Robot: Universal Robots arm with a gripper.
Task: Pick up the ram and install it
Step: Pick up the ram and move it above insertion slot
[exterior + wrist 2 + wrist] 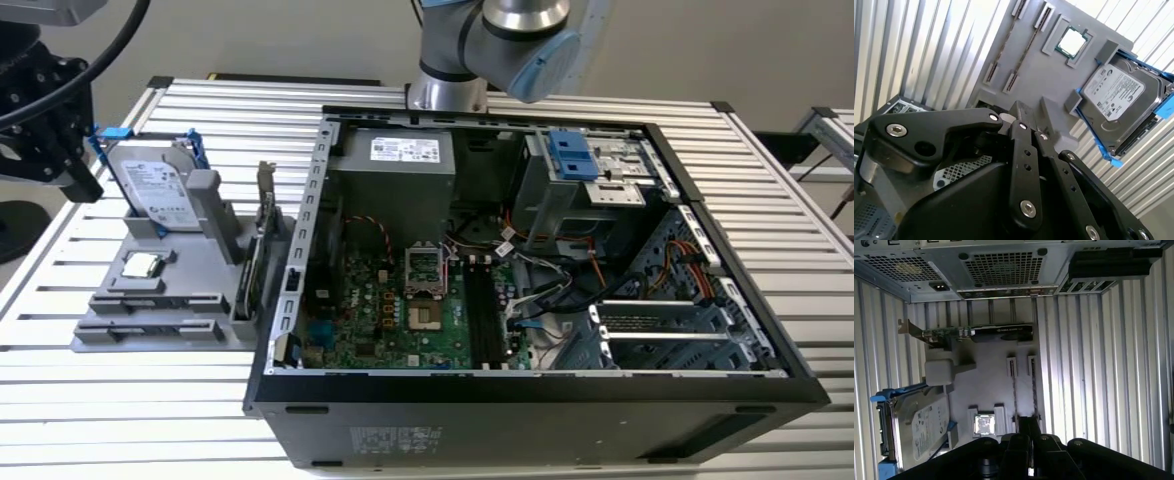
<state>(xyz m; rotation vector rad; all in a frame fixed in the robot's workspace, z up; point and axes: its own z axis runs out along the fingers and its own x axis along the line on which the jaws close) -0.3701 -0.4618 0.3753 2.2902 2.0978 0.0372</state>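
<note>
Ram [1014, 390]: thin stick on edge in a slot of the grey holder [984, 385], with a second stick [1033, 390] just beside it.
Gripper [1028, 425]: jaws pressed together, grasping nothing, near one end of both sticks.
Holder's other contents: processor [985, 425], hard drive [919, 430], expansion card [979, 332].
Computer case [534, 420]: open, at the exterior view's right of the holder.

- The bench [134, 400] is a pale metal top made of long ribbed slats.
- An open black computer case [534, 395] lies on its side on the slats, filling the middle and the exterior view's right.
- A grey parts holder [147, 325] sits flat on the bench just beside the case, at the exterior view's left.
- The arm's base [447, 95] rises at the bench's far edge, behind the case.
</note>
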